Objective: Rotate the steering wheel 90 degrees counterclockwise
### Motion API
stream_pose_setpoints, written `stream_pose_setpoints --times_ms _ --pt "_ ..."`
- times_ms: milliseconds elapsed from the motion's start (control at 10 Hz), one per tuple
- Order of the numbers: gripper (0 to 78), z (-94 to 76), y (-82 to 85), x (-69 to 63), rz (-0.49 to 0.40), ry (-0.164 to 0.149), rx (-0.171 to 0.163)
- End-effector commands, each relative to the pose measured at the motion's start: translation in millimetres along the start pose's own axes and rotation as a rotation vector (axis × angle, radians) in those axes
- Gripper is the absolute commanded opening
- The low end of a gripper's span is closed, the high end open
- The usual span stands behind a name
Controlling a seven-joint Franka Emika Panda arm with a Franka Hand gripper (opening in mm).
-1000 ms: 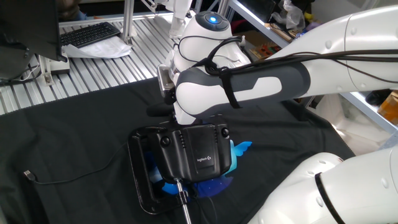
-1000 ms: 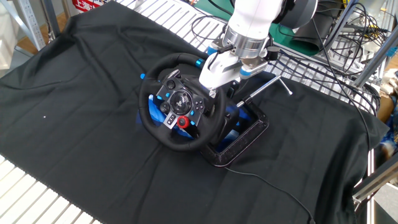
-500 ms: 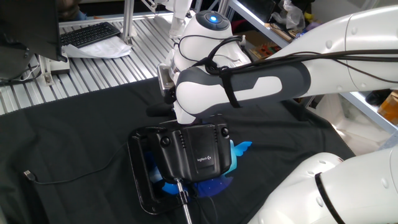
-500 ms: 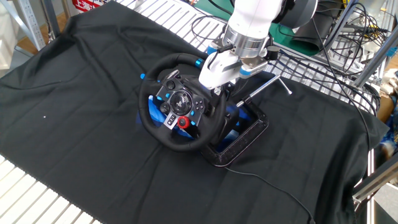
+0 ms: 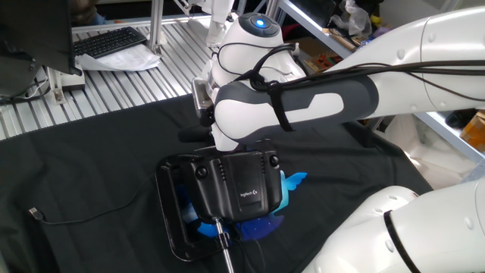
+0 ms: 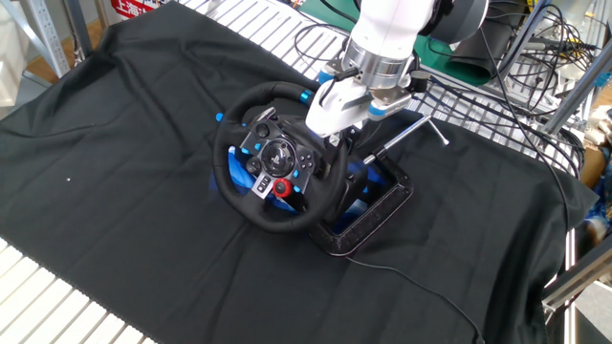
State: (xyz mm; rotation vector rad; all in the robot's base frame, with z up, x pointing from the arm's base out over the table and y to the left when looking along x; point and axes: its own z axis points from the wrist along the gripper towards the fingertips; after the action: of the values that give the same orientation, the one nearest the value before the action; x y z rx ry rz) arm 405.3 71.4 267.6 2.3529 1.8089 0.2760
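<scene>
Wheel (image 6: 251, 196) sits mid-surface on black cloth (image 6: 115, 143), face tilted up, blue band (image 6: 305, 96) at its upper right rim. Hand (image 6: 337, 115) at that rim, just right of the band; grip can't be told. Frame (image 6: 375, 212) behind.

Black steering wheel (image 6: 273, 170) with blue band, blue buttons, one red knob. White gripper (image 6: 334, 108) over black cloth (image 6: 124, 143). White logo on black housing (image 5: 241, 186)
</scene>
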Motion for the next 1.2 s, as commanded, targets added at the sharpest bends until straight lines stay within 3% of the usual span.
stream_pose_setpoints --times_ms 100,500,800,1200 --pt "1.2 -23.1 1.0 -8.6 -0.150 -0.009 0.077" --pt "1.2 -27.3 1.2 -10.6 -0.193 -0.011 0.080" --pt "1.2 -36.7 1.7 -15.3 -0.337 -0.001 0.081" --pt "1.2 -35.8 4.0 -18.2 -0.442 0.005 0.080"
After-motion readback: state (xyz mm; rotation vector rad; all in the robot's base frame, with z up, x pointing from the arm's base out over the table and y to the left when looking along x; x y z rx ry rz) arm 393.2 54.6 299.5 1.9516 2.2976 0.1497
